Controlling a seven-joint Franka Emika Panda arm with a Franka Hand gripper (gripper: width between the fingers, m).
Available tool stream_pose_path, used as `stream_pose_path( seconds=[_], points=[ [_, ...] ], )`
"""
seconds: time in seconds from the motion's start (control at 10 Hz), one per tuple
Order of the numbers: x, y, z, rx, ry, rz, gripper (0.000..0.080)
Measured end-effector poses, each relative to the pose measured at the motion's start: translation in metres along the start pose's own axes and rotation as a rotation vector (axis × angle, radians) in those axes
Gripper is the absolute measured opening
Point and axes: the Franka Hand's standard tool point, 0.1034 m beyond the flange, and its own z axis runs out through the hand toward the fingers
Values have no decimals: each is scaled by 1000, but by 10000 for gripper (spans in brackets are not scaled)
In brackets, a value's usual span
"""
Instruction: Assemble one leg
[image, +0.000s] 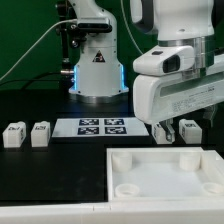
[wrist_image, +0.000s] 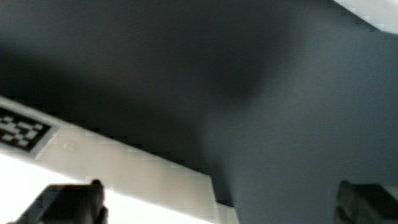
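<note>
Claw (image: 165, 131) spread, gripping nothing; it hangs low beside a white tagged block (image: 188, 130), near the tray-like part (image: 128, 160).

Exterior cam sits low, facing the white robot arm's base (image: 98, 72) across the matte black table (image: 40, 105); wrist cam stares down at it, super close.

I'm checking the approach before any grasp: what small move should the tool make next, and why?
Probably a short sideways shift toward the leg, to centre it between the fingers. The tool is open, empty and low over the table. In the wrist view the white tagged piece sits by one finger, with mostly dark table in the gap.
</note>
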Motion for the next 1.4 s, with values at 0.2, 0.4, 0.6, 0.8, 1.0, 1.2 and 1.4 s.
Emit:
stream_pose_path(
  seconds=[0.2, 0.4, 0.6, 0.8, 1.0, 1.2, 1.4],
  points=[
    [-7, -18, 6, 15, -43, 112, 649],
    [-4, -23, 5, 18, -66, 95, 649],
    [-16, -26, 7, 21, -175, 123, 649],
    [-22, -39, 4, 22, -414, 190, 649],
    [-29, -45, 3, 34, -648, 232, 649],
    [-31, -45, 5, 54, -836, 225, 649],
    [-34, -44, 9, 70, -973, 219, 649]
  ],
)
